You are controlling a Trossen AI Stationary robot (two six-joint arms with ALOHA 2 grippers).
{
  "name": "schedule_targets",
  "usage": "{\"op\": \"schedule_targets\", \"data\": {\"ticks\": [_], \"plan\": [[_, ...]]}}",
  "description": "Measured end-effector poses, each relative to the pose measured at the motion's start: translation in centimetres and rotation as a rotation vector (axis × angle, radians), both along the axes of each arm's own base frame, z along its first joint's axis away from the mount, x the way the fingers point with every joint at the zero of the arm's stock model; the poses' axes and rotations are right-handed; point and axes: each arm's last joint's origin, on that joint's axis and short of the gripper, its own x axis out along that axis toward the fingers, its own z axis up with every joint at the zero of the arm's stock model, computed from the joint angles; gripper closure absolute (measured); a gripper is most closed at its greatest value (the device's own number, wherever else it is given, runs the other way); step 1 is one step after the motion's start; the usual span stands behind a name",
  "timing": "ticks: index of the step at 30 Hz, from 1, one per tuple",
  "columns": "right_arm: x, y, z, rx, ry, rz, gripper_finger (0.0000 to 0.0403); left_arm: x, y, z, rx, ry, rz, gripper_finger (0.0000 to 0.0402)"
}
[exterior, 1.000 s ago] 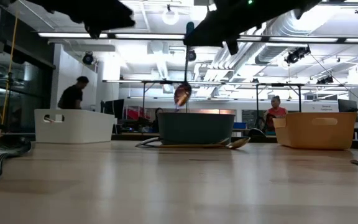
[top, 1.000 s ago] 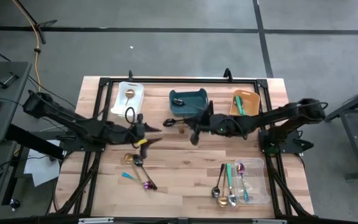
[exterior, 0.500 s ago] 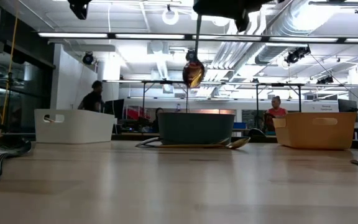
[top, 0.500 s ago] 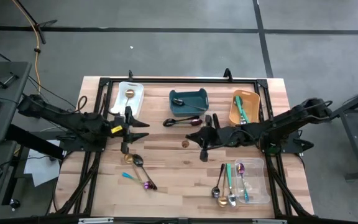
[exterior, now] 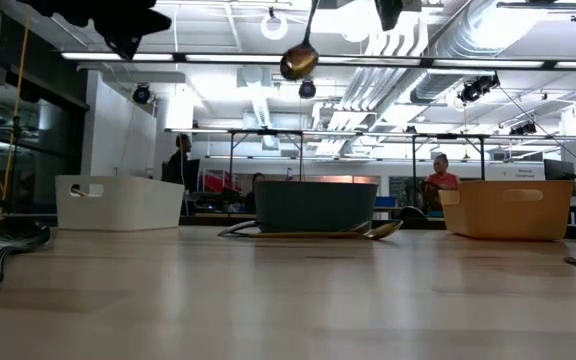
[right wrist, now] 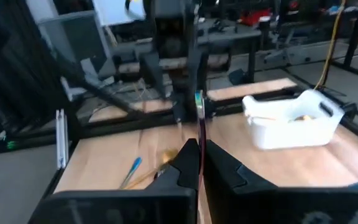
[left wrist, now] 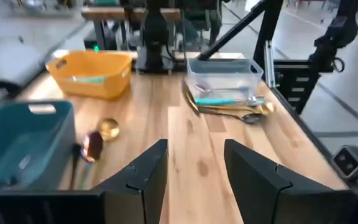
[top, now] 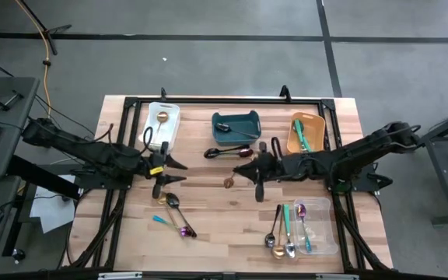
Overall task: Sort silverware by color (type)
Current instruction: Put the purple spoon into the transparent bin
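Above the table's middle, my right gripper [top: 249, 167] is clenched on a multicoloured spoon [exterior: 299, 60] that hangs high over the wood. That thin handle could swivel or slip during the carry. My left gripper [top: 166, 167] waits spread and empty.

Left arm [top: 84, 148]: dark, slender jointed links, running in from the high view's left edge toward centre.
Left arm marking: small yellow patch near the wrist [top: 158, 161].
Left gripper [left wrist: 194, 177]: two broad black wedge-shaped fingers with angular, matte faces, at the wrist view's bottom.
Right arm [top: 348, 155]: dark jointed links, bulkier rounded joint at the high view's right.
Right gripper [right wrist: 200, 163]: black, tapered fingers [right wrist: 222, 165] with flat faceted sides.
Cabling: thin black loop [top: 148, 138] beside the left wrist, upper left of centre.
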Motion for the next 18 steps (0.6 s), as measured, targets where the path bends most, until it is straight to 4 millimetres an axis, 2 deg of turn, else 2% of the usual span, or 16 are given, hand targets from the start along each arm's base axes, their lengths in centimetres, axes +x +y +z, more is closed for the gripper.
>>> {"op": "schedule_targets", "data": {"ticks": [4,7,9,11,14,16,18], "plan": [[-0.2,-1.3,2.3,-0.022,-0.058,-0.044,0.0402,0.3,-0.3,-0.1,-0.068,0.01,-0.064,0.025],[0.2,-3.1,3.7,-0.05,-0.081,-0.096,0.0402,0.7,-0.3,0.2,-0.009,-0.044,-0.076,0.025],[0.8,-5.0,3.8,-0.057,-0.059,-0.156,0.0402,1.0,0.0,0.6,0.05,-0.087,-0.024,0.025],[1.5,-6.9,2.6,-0.036,0.012,-0.194,0.0403,1.3,0.5,1.0,0.091,-0.135,0.047,0.025],[2.7,-8.9,-0.5,0.01,0.168,-0.236,0.0403,1.5,1.2,1.1,0.148,-0.154,0.123,0.025],[3.3,-9.6,-2.2,0.032,0.252,-0.263,0.0403,1.6,1.7,1.0,0.19,-0.138,0.157,0.025],[3.6,-9.9,-3.1,0.033,0.288,-0.273,0.0403,1.7,2.2,0.9,0.198,-0.123,0.185,0.025]]}}
